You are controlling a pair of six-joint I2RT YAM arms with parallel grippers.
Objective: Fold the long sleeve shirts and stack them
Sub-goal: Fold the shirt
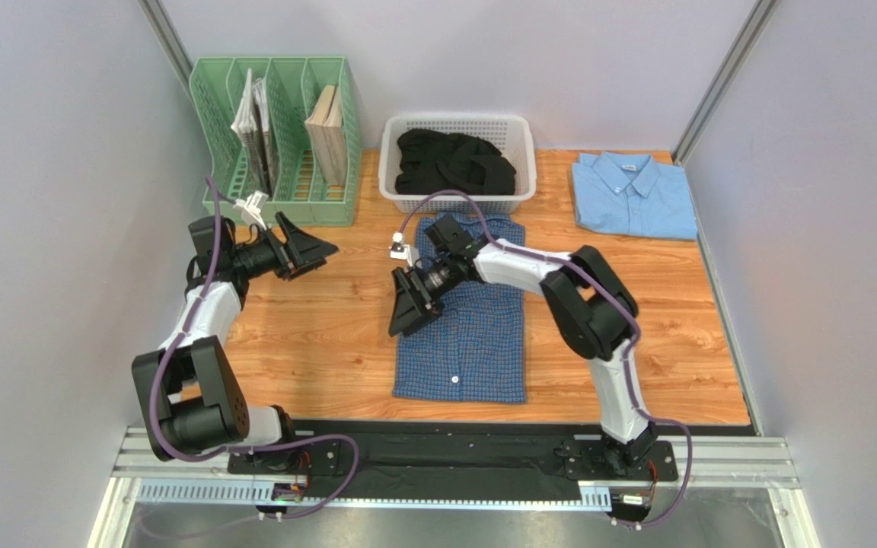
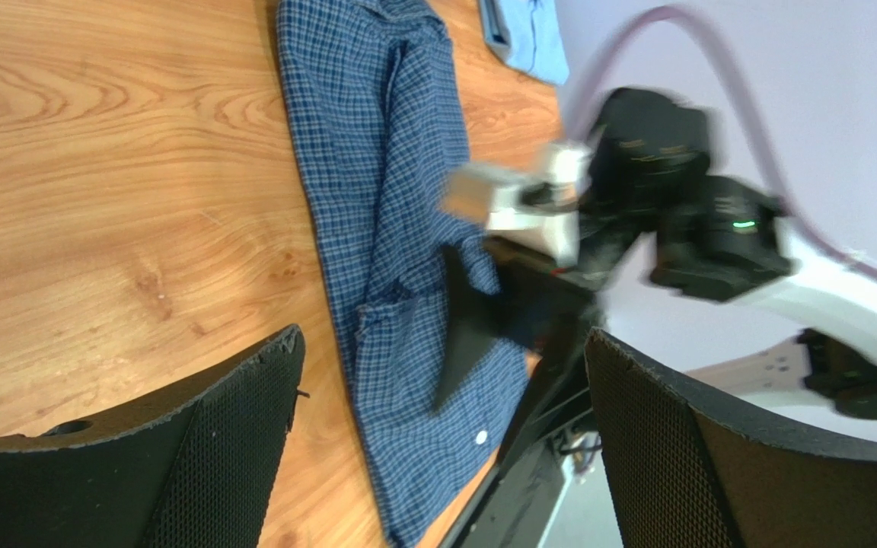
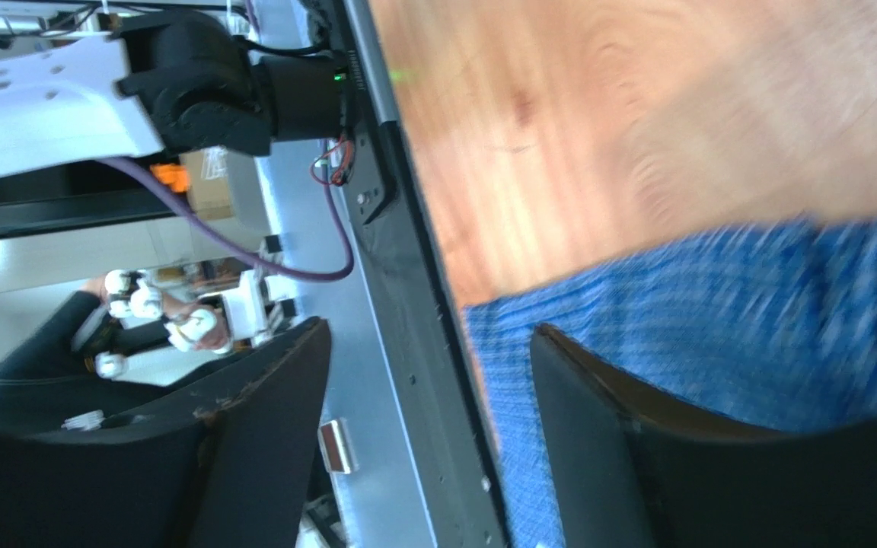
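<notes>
Wooden tabletop (image 1: 329, 331) between checked shirt (image 1: 472, 343) edge and left hand (image 1: 312, 246)

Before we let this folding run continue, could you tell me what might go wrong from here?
The open right gripper sits over the left edge of the dark blue checked shirt; it may pinch only the top layer and undo the fold. The open left gripper hovers nearby, so the arms could collide.

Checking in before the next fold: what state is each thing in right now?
dark checked shirt: sides folded in, lying flat mid-table.
light blue shirt: folded, far right corner.
left gripper: open, empty.
right gripper: open, over the dark checked shirt.
basket: holds dark clothes.
</notes>
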